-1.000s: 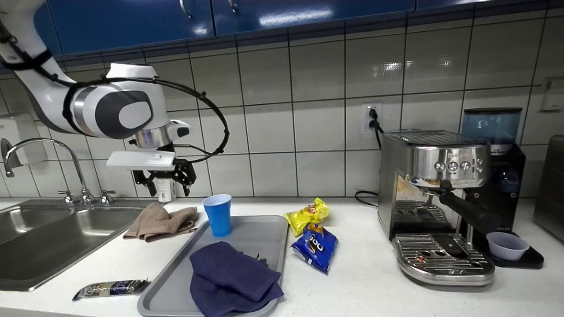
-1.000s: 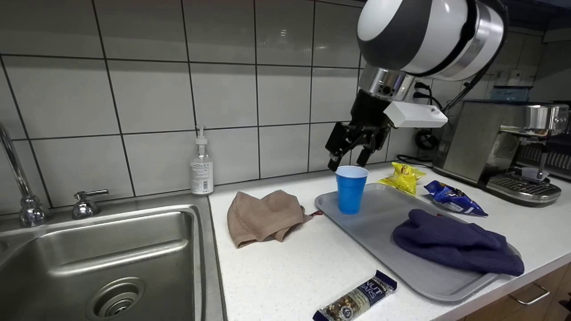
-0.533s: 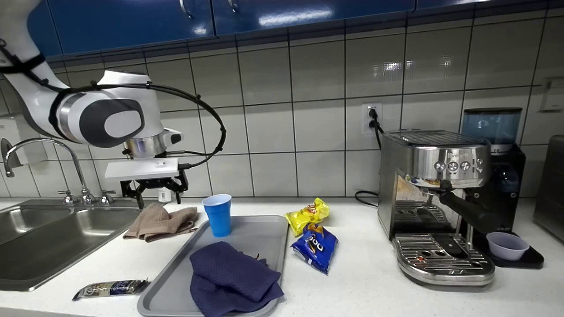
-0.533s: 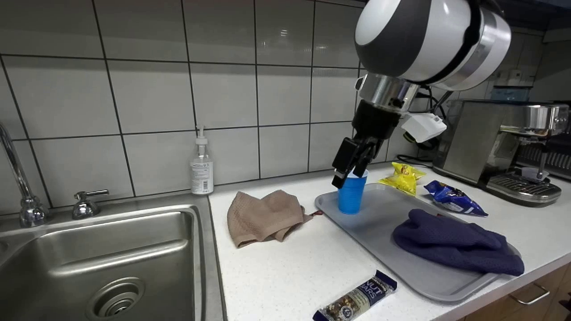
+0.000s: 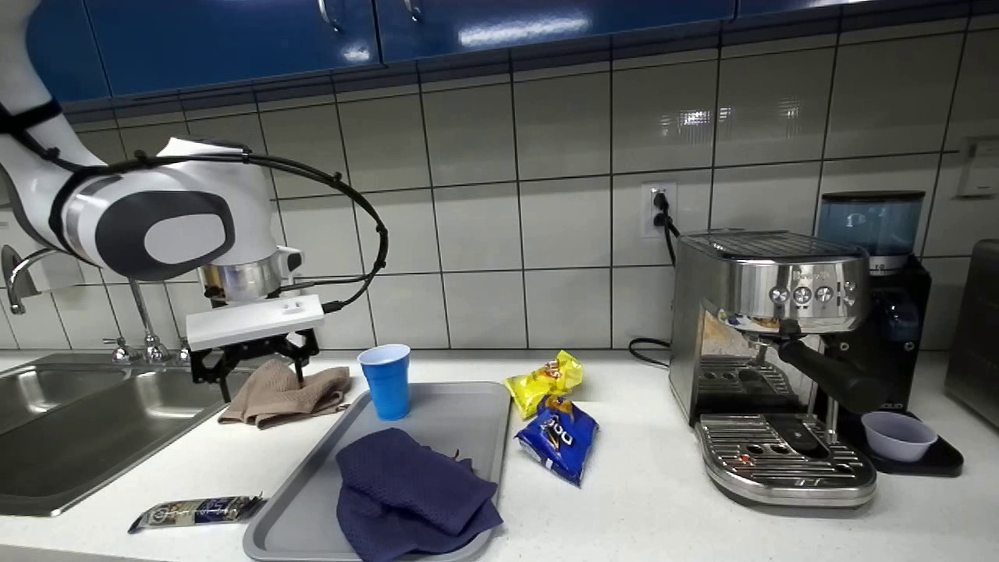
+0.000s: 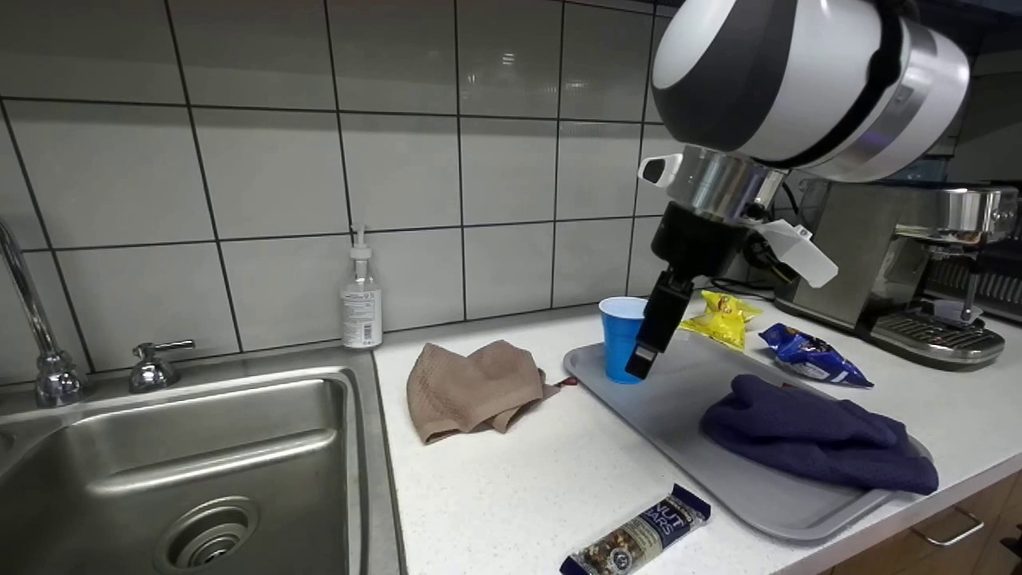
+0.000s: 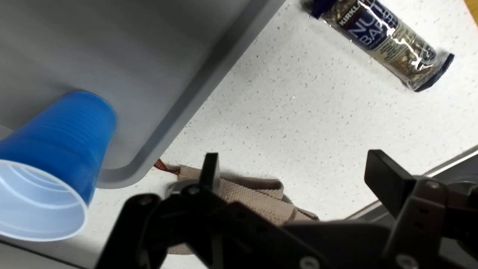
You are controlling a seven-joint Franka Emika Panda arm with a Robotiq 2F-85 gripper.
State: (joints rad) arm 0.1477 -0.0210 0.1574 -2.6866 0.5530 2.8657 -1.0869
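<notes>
Wrist view: the black two-fingered hand point(image 7: 297, 170) is spread wide, holding nothing; no grasp is made yet, so gripping seems left to do. Lower than it lies a crumpled brown woven cloth point(image 7: 261, 201); beside the hand stands a tapered blue plastic cup point(image 7: 67, 138).

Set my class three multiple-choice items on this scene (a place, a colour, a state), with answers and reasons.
1. Where is the nut bar?
A) in the sink
B) on the counter, beside the tray
C) on the coffee machine

2. What colour is the cloth on the tray?
A) yellow
B) white
C) dark blue

3. How is the gripper?
A) open and empty
B) shut
C) holding the cup

1 B: the wrist view shows bare counter between it and the tray.
2 C: both exterior views show that colour.
3 A: in the wrist view its fingers stand wide apart, gripping nothing.
</notes>
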